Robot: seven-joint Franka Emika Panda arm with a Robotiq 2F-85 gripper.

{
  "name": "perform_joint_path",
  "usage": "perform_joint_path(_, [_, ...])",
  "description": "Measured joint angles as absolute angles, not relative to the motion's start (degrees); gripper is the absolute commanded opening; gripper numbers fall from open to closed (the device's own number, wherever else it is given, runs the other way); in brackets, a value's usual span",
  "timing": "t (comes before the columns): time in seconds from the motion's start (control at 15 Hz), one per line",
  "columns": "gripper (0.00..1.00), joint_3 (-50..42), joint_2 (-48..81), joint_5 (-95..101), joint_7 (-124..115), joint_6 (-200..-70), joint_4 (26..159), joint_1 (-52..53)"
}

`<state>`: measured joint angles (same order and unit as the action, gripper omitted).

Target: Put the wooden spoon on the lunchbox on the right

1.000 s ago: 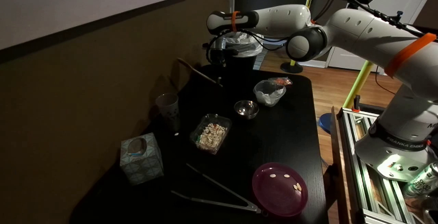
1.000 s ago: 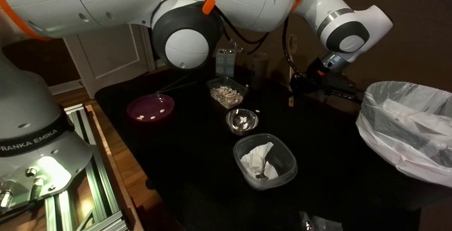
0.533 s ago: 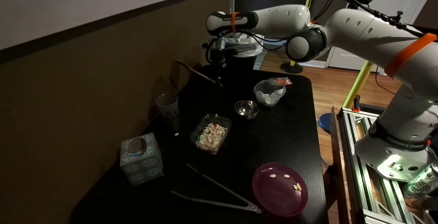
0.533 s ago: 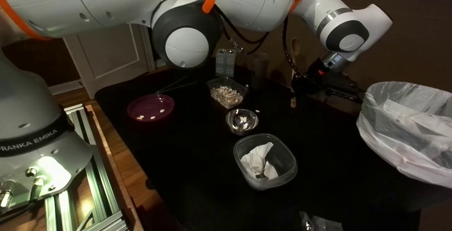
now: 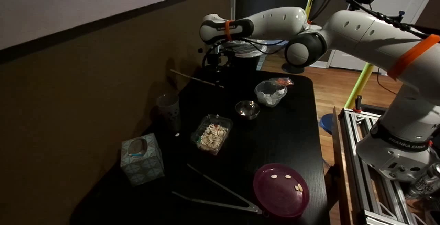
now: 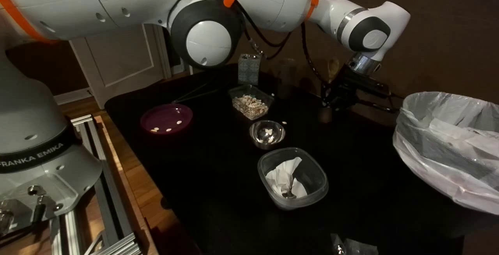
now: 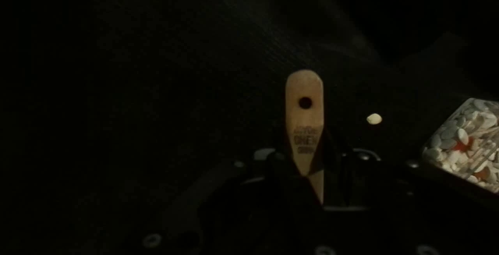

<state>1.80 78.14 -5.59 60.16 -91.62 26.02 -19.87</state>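
Observation:
The pale wooden spoon (image 7: 305, 87) is in the gripper (image 7: 306, 172), whose jaws are shut on its handle near the holed, printed end. In both exterior views the spoon is up in the air, tilted. Its bowl end (image 6: 333, 69) is raised and its handle end is lower, over the far part of the black table near the wall. A clear tub (image 6: 314, 173) with crumpled white paper inside, which I take as the lunchbox on the right, stands apart from the gripper, nearer the camera in that exterior view.
A clear box of seeds (image 5: 196, 138), a metal bowl (image 5: 248, 110), a tall cup (image 5: 168, 106) and a tissue box (image 5: 144, 163) stand on the table. Tongs (image 5: 223, 205) lie by a purple plate (image 5: 280, 204). A bagged bin (image 6: 440, 169) stands close beside the arm.
The arm has swung a little towards the wall side in an exterior view and its wrist has turned. The spoon's bowl end has dropped, so the spoon is flatter; it stays gripped.

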Motion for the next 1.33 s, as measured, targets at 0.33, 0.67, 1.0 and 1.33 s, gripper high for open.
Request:
perform_joint_path(0.33, [0.06, -0.64, 78.37, -2.33, 45.01, -89.61, 26.02, -16.8])
perform_joint_path(0.67, [0.06, -1.38, 77.96, -1.36, 30.16, -84.55, 25.94, -16.11])
perform_joint_path(1.0, [0.06, -1.69, 76.38, -1.31, 17.89, -80.65, 25.93, -16.08])
perform_joint_path(1.33, [0.06, -1.81, 75.47, -1.22, 14.83, -80.63, 25.85, -15.97])
